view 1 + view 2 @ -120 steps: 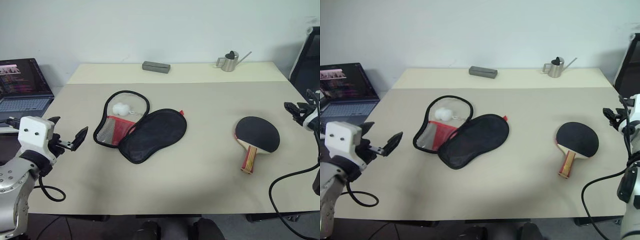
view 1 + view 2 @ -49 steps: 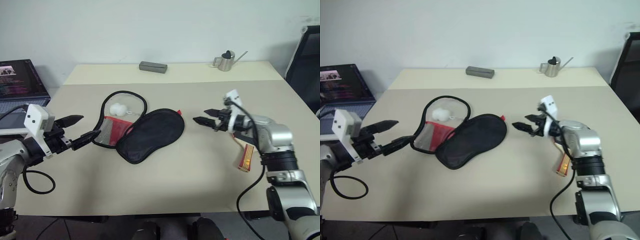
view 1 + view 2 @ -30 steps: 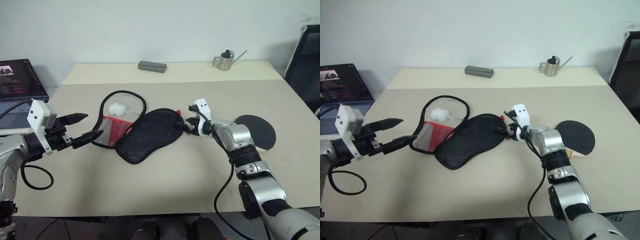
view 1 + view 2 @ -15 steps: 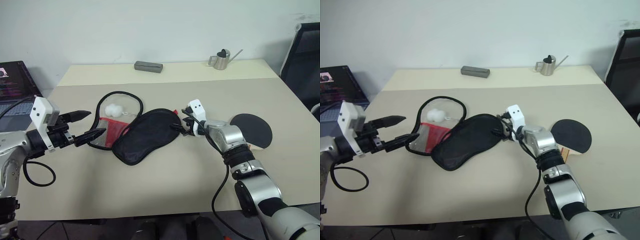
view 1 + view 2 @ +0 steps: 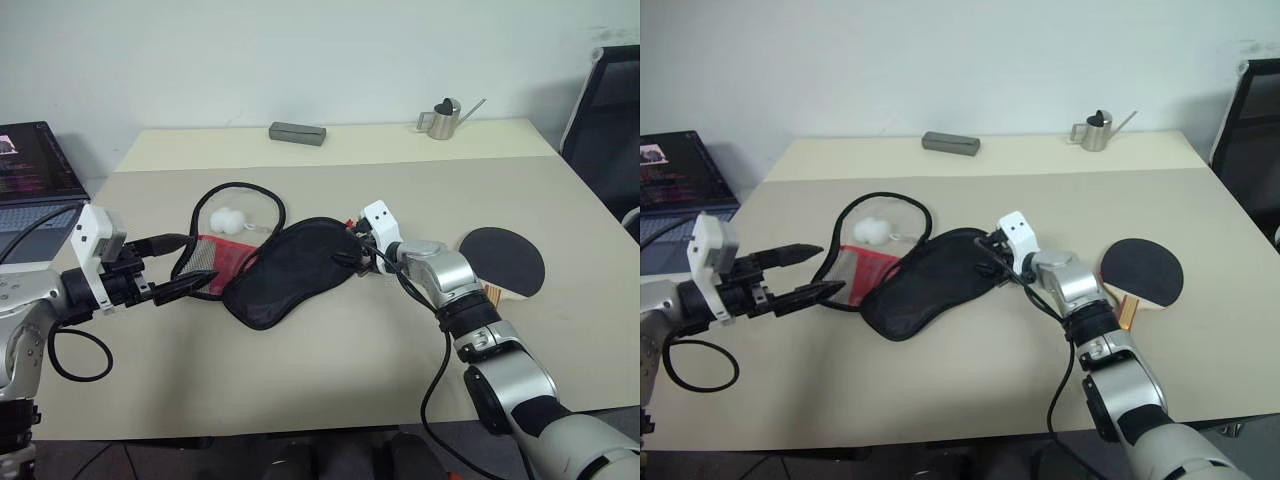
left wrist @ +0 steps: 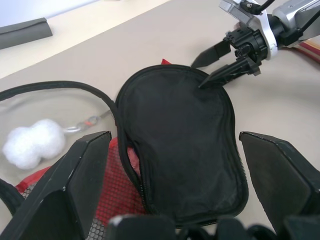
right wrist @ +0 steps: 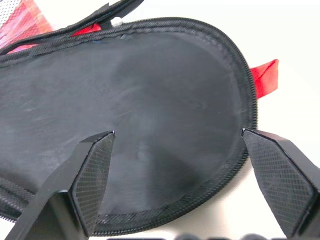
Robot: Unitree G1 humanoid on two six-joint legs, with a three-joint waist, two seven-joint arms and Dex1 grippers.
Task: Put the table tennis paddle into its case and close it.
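The case (image 5: 285,268) lies unzipped and open, the black-faced table tennis paddle (image 5: 503,258) well apart.

The soft fabric paddle case (image 5: 285,268) shows a plain black flap ringed by a black zipper edge, with a bright red panel under black mesh at its opened half and a small red tab at the rim, while a fluffy white puff (image 5: 228,219) sits inside the black loop. The round table tennis paddle (image 5: 1145,268) wears a solid black rubber face, its short wooden handle striped red and tan. All of it lies on a pale beige tabletop (image 5: 330,370), beside a grey rectangular block (image 5: 297,133) and a shiny silver watering can (image 5: 441,119) with a black top.
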